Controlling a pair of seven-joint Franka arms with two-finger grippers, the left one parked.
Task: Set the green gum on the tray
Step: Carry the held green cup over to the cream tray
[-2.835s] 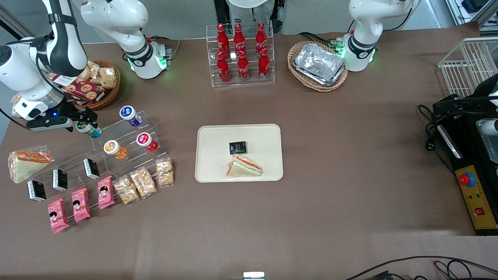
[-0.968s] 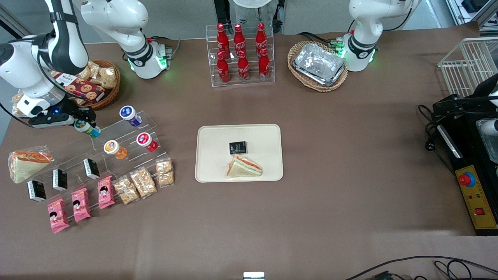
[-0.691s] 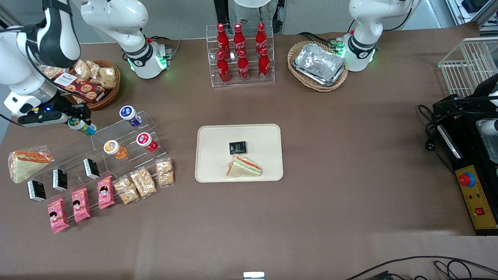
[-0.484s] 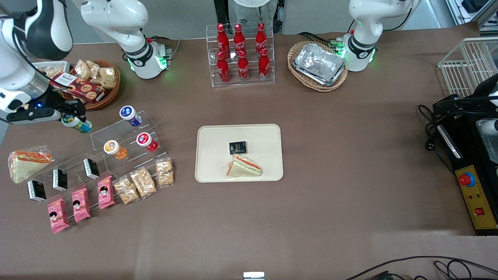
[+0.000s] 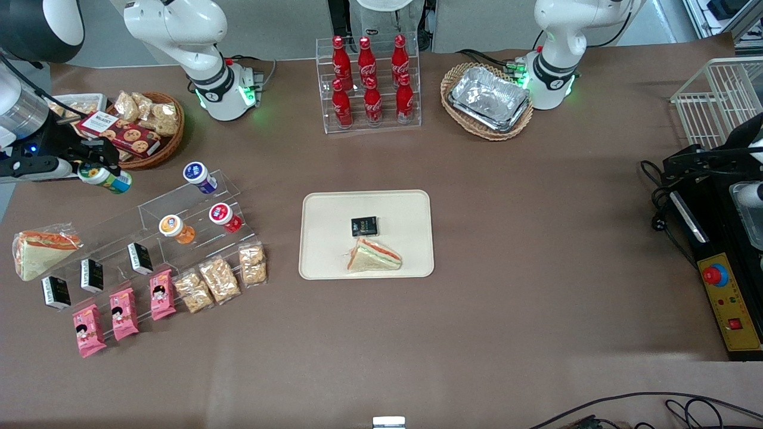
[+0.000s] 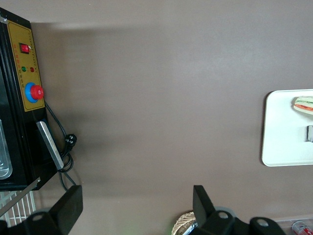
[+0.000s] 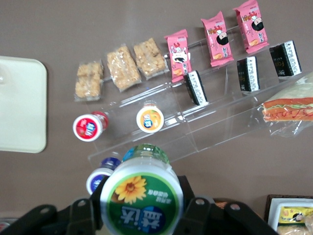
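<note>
My right gripper (image 5: 98, 171) is shut on the green gum (image 5: 105, 178), a small bottle with a white-rimmed green lid bearing a yellow flower. It holds it in the air above the table, at the working arm's end, above the upper edge of the clear stepped stand (image 5: 179, 208). In the right wrist view the gum's lid (image 7: 142, 200) fills the space between my black fingers (image 7: 195, 218). The cream tray (image 5: 325, 238) lies in the middle of the table with a black packet (image 5: 364, 226) and a wrapped sandwich (image 5: 374, 256) on it. The tray's corner shows in the right wrist view (image 7: 22, 105).
The stand holds a blue-lidded bottle (image 5: 198, 176), an orange-lidded bottle (image 5: 173, 227), a red-lidded bottle (image 5: 223, 215) and black packets (image 5: 139, 257). Pink packs (image 5: 123, 313), snack bags (image 5: 218, 279) and a sandwich (image 5: 39, 250) lie on it too. A snack basket (image 5: 146, 128) stands close to the gripper.
My gripper has lifted the green gum off the stand and carried it up and toward the working arm's end of the table. The other bottles have not moved.
</note>
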